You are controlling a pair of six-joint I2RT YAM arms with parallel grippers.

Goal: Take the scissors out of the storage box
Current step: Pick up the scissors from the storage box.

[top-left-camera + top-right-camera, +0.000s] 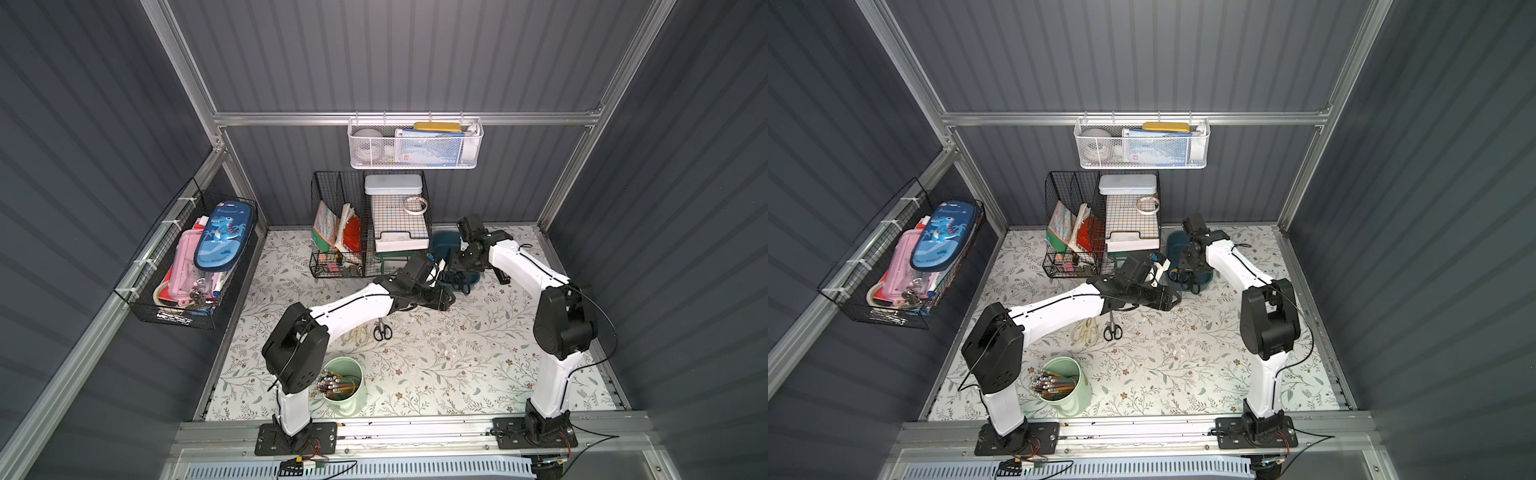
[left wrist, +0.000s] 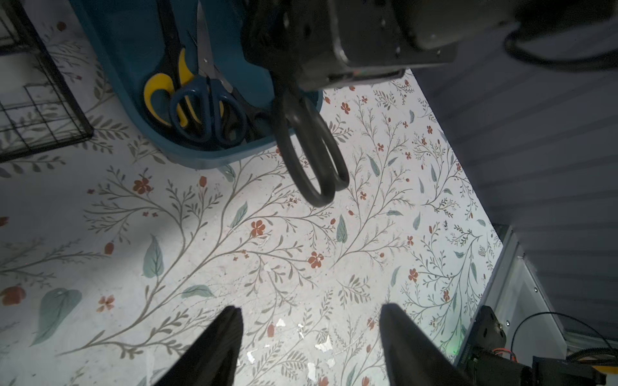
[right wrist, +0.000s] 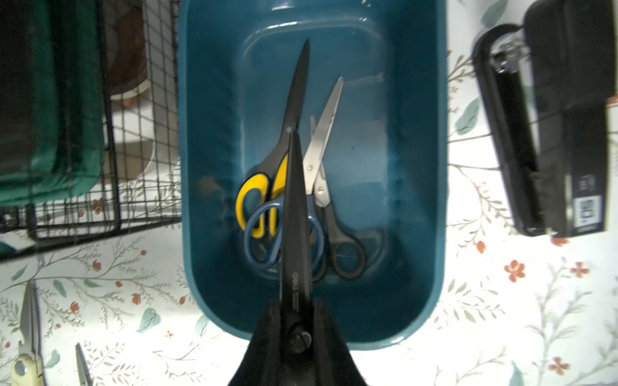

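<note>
Floral tabletop mat (image 2: 200, 234), right gripper (image 3: 296, 305) clamped on long black scissors (image 3: 296, 200) held above teal storage box (image 3: 418, 167), three more pairs (image 3: 254, 234) lying inside, left gripper (image 2: 311, 310) spread wide and empty nearby

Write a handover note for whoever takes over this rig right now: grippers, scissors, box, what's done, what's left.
Right gripper: shut on the long black scissors, held above the storage box.
Left gripper: open, empty, over the mat.
Done: cream-handled scissors and one small black pair lie on the mat.
Left: set the long black scissors down, then take out the yellow-and-black scissors, dark-blue-handled scissors and second small black pair.
</note>
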